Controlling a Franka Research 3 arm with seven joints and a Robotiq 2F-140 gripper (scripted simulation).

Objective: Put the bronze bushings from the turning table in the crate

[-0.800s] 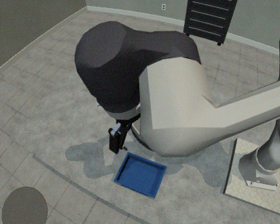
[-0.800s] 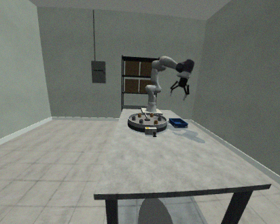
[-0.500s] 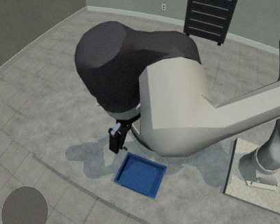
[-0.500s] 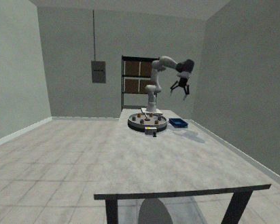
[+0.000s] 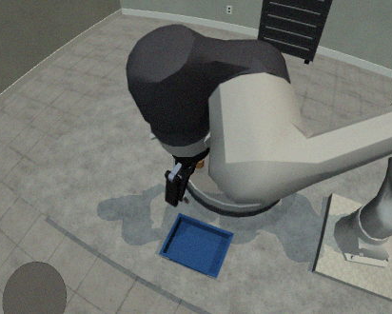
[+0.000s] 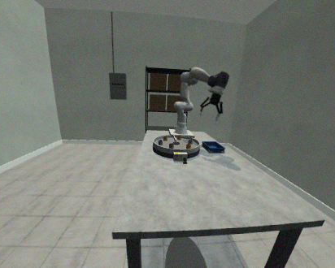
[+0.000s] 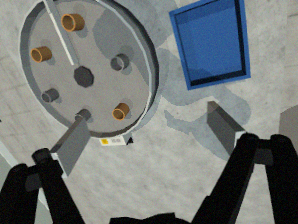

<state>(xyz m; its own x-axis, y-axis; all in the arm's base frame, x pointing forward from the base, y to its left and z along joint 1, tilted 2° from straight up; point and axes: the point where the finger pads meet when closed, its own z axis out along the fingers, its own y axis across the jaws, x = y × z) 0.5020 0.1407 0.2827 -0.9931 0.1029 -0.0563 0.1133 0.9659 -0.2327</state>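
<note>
In the wrist view the round grey turning table [image 7: 85, 70] lies at the upper left. On it stand three bronze bushings [image 7: 73, 21] [image 7: 41, 54] [image 7: 120, 111] and three steel bushings [image 7: 120, 62] [image 7: 50, 95] [image 7: 83, 115]. The blue crate [image 7: 210, 42] lies at the upper right, beside the table, and looks empty. My gripper [image 7: 146, 120] is open and empty, high above the table top between the turning table and the crate. The exterior view shows the gripper [image 6: 212, 106] well above the turning table [image 6: 176, 146] and the crate [image 6: 213, 146]. In the top view the arm hides most of the turning table [image 5: 234, 206]; the crate [image 5: 197, 244] lies in front of it.
A small box with a yellow label [image 7: 111, 141] sits at the turning table's rim. A thin bar [image 7: 59, 32] lies across the disc from its hub. The arm's base plate [image 5: 358, 247] stands to the right of the crate. A shelf rack [image 6: 163, 97] stands behind the arm.
</note>
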